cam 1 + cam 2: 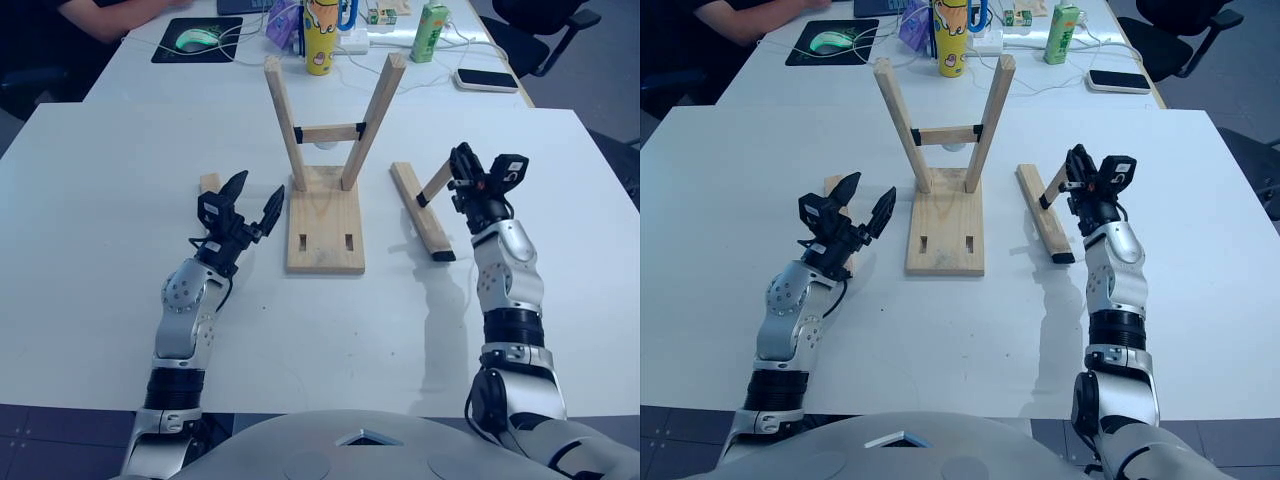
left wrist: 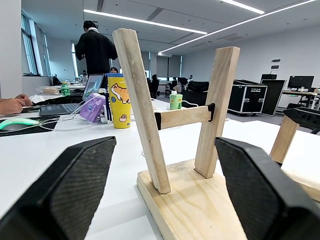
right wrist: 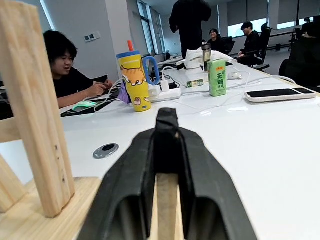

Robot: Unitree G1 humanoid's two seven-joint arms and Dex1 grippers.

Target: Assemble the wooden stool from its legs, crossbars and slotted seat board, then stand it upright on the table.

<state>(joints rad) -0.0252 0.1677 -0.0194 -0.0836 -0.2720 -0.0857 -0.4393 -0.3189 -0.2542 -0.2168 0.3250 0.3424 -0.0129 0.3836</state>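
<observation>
The slotted seat board [image 1: 325,235] is lying flat in the middle of the white table [image 1: 100,180], underside up by my guess, so that legs can be pressed down into it. Two legs [image 1: 285,120] are standing in its far end, splayed apart and tied by a crossbar [image 1: 330,132]. The two slots [image 1: 302,241] at the near end are sitting empty, probably waiting for the second pair. To the right of the board a loose leg [image 1: 420,210] is lying on the table, with a short bar [image 1: 436,182] rising from it into the right gripper [image 1: 458,172]. That claw is pinching wood tightly between its closed fingers, apparently to lift the piece over. The right forearm is stretching forward along the table's right side with the wrist raised. The left gripper [image 1: 258,190] is hovering just beside the board's left edge, fingers spread wide and holding nothing, aimed at the upright legs as if to steady them. A long wooden piece [image 1: 210,183] is lying just behind it.
</observation>
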